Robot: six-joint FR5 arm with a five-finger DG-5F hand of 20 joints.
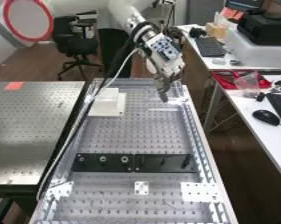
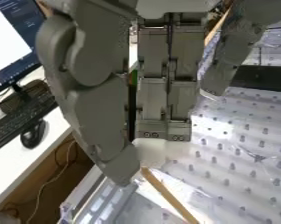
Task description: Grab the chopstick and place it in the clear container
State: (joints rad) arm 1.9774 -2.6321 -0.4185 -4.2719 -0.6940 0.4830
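The hand hangs over the bench's far end. The stick meets its fingertips; I can't tell if they grip it.

One end of the chopstick is hidden at the hand in the wrist view — whether it is held, I can't tell — and the other runs off the edge. The monitor and keyboard are cut off there too. In the high view, the arm's upper part leaves the picture.
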